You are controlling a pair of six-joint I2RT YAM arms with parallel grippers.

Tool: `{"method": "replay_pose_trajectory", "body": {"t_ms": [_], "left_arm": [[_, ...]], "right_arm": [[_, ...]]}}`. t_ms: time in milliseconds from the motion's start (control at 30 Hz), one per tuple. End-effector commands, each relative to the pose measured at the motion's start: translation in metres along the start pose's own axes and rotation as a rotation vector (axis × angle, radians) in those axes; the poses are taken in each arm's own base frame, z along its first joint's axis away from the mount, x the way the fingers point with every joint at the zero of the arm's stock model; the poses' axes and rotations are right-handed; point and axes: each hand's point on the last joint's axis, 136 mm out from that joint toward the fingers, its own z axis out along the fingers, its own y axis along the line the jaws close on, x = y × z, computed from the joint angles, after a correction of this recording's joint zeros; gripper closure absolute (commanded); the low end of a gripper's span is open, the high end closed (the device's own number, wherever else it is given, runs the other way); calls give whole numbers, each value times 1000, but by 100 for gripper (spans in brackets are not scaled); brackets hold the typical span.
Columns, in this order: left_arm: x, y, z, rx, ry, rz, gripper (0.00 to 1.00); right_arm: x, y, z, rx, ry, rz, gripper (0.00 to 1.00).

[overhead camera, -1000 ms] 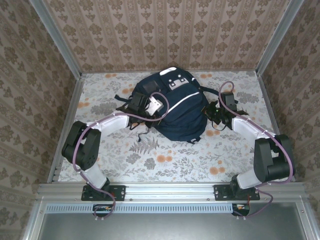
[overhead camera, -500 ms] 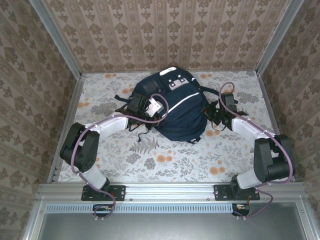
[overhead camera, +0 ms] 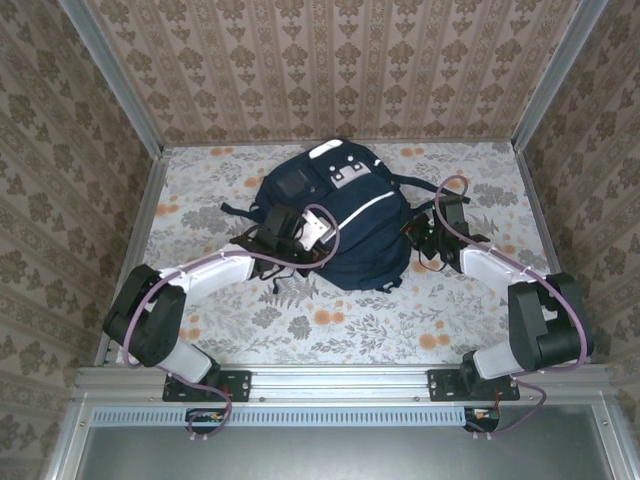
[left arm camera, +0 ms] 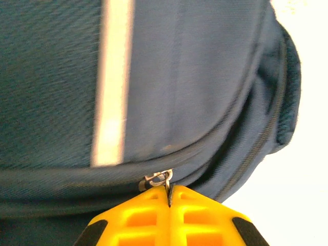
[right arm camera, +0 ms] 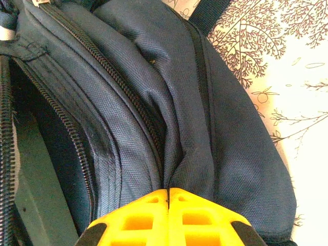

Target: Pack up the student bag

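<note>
Two grips are clenched: the left claw (left arm camera: 168,192) nips the zip pull (left arm camera: 158,179) at its very tips, the zip running crosswise just ahead; the right claw (right arm camera: 168,193) pinches a fold of the bag (overhead camera: 350,215). The bag lies between them, so the left looks placed to drag the zip.

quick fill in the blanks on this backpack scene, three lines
The left gripper, its fingers ____ in colour, is shut on the backpack's zipper pull.
The backpack's stripe is ____.
The right gripper pinches a fold of the ____.
Missing: yellow; white; backpack.
</note>
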Motion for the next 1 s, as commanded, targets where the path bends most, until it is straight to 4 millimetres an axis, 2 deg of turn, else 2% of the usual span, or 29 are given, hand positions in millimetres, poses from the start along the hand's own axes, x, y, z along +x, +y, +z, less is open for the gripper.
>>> {"method": "replay_pose_trajectory", "body": {"t_ms": [0,333,367,400,467,533,633,800,967], "left_arm": [[-18,-38,4,96,-50,12,100],[-74,-65,20,126,-203,-54,100],[-75,-65,21,125,-199,-67,99],[-76,-62,21,115,-187,-85,93],[-74,-54,18,90,-168,-118,79],[-70,-49,10,85,-157,-146,64],[-61,-41,-8,77,-150,-183,49],[-45,-8,-41,-12,-186,-295,38],[-34,40,-64,-144,-244,-501,35]], "right_arm": [[15,7,-2,-33,13,13,99],[28,-2,-1,-12,26,12,98],[28,-3,-2,-7,24,5,97],[28,-6,-3,10,24,-9,95],[23,-5,-14,24,-7,-53,88],[20,-15,-25,87,-31,-111,77],[16,-25,-46,168,-61,-210,64],[27,-22,-70,220,-52,-362,53],[67,12,-67,158,15,-575,46]]}}
